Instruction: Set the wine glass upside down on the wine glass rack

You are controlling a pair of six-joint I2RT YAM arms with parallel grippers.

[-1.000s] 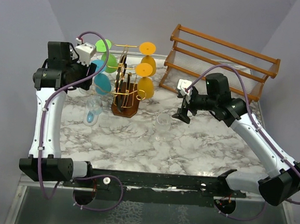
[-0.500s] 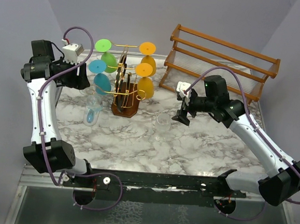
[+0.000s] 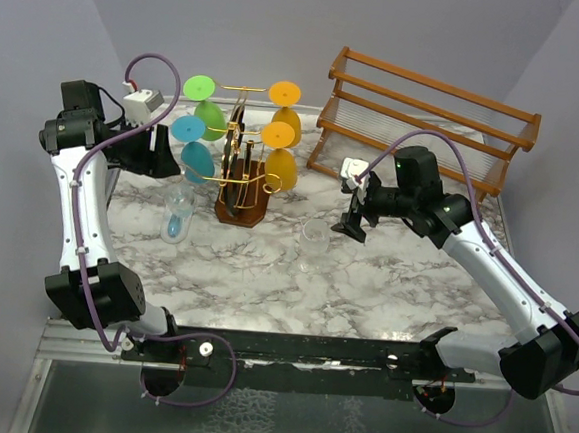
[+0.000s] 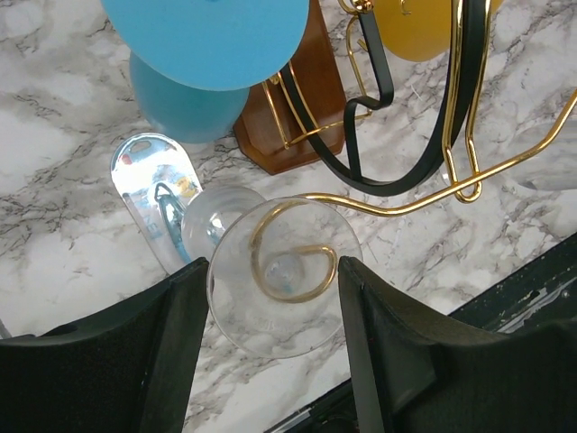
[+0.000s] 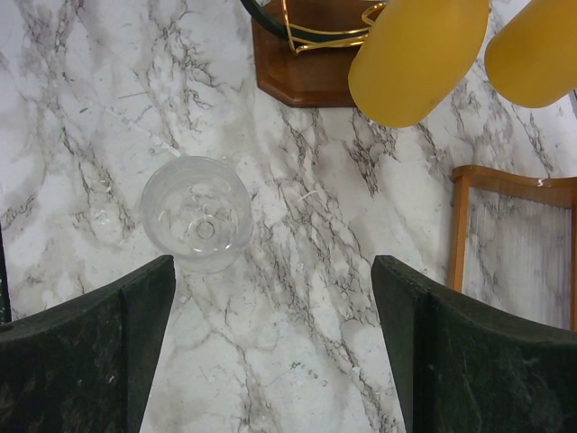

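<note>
Judging the step in hand as seating and letting go, left side. The wine glass point(image 4: 270, 317) is inverted at the near-left corner of the wine glass rack point(image 3: 240, 208): foot uppermost, bowl down toward the marble table point(image 3: 265, 275), one gold scroll point(image 4: 253, 248) showing across the clear foot. Cannot tell whether the foot bears on the wire or only lines up with it. The left gripper point(image 4: 270, 280) sits part-spread, a finger on either side of the foot rim; whether the pads press the glass cannot be told. To do it well, in my judgement: confirm the stem is fully inside the curl and the weight is on the wire before spreading the jaws, then back off upward and leftward, away from the rack, without dragging the rim. Room: tight on the rack side, where the teal glass point(image 4: 207, 36) hangs just beside and above; open marble to the near and left. The right gripper point(image 5: 270, 298) is spread wide and empty, hovering over a second clear glass point(image 5: 196, 215) that stands upright on the marble, apart from the rack base. The yellow glasses point(image 5: 415, 54) and the slatted wooden rack point(image 3: 428, 117) bound its far side.
</note>
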